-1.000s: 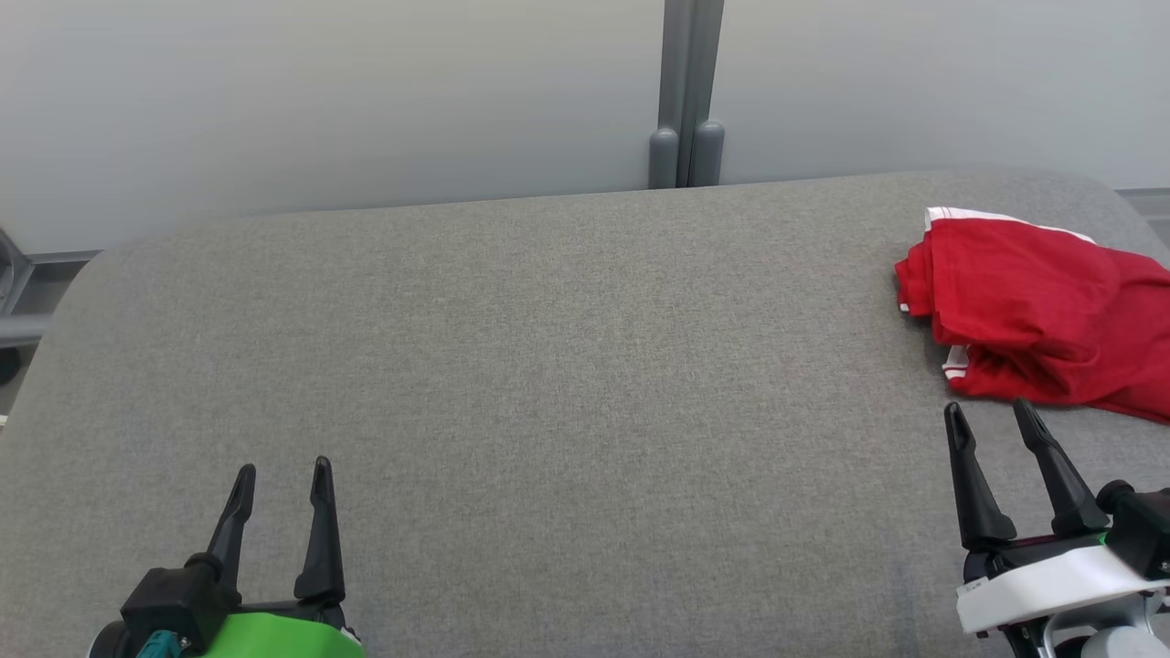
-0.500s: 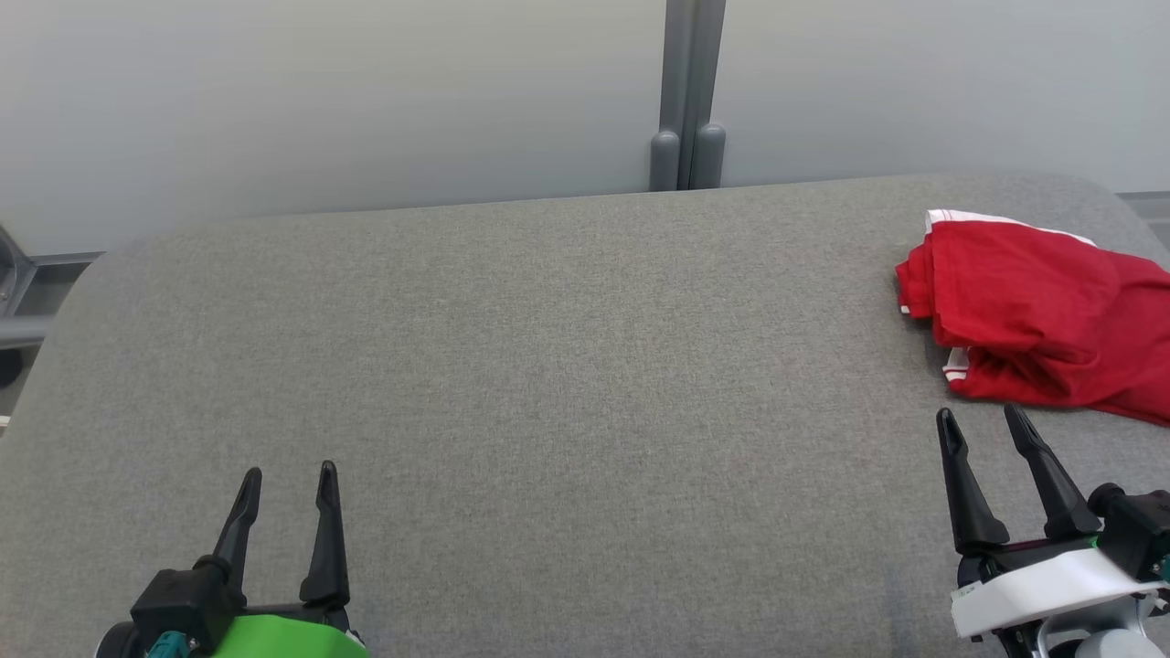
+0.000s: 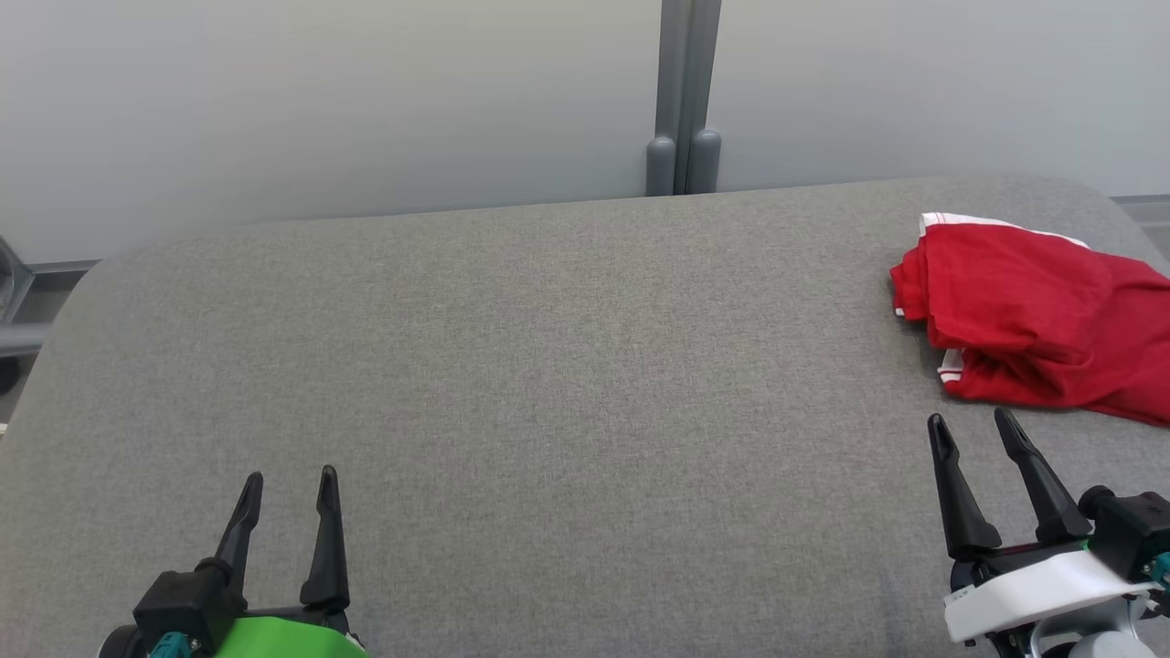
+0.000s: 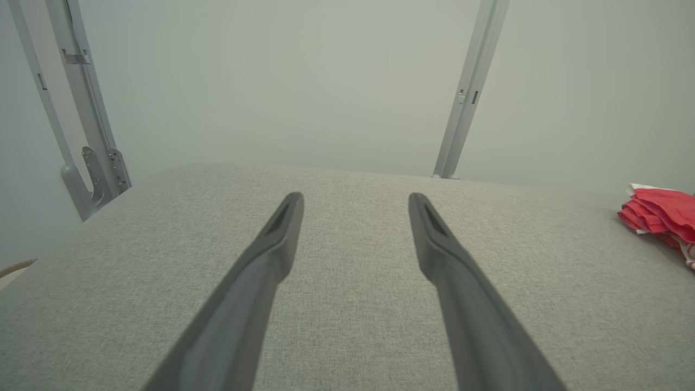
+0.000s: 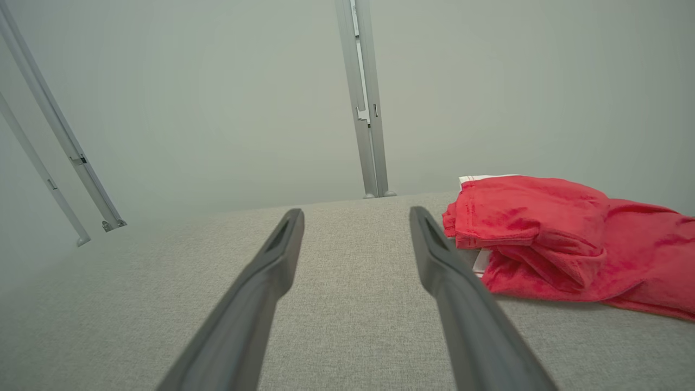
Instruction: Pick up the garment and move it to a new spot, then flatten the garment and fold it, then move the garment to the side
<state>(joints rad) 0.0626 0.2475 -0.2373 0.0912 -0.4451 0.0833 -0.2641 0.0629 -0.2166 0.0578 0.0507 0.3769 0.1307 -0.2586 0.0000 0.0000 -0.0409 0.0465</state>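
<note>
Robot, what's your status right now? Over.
Left pincer open, empty. Right pincer open, empty, just short of the red garment. Garment bunched at far right of the grey table. Nothing between them.

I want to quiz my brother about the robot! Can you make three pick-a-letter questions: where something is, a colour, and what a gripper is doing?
1. Where on the grey table does the garment lie? A) middle B) left end C) far right
2. What colour is the garment's trim? A) white B) blue C) yellow
3. How is the right gripper? A) shut on the garment B) open, empty C) shut, empty
Answers: C, it lies at the table's right end; A, white bands edge the red cloth; B, its jaws stand apart, short of the garment.
</note>
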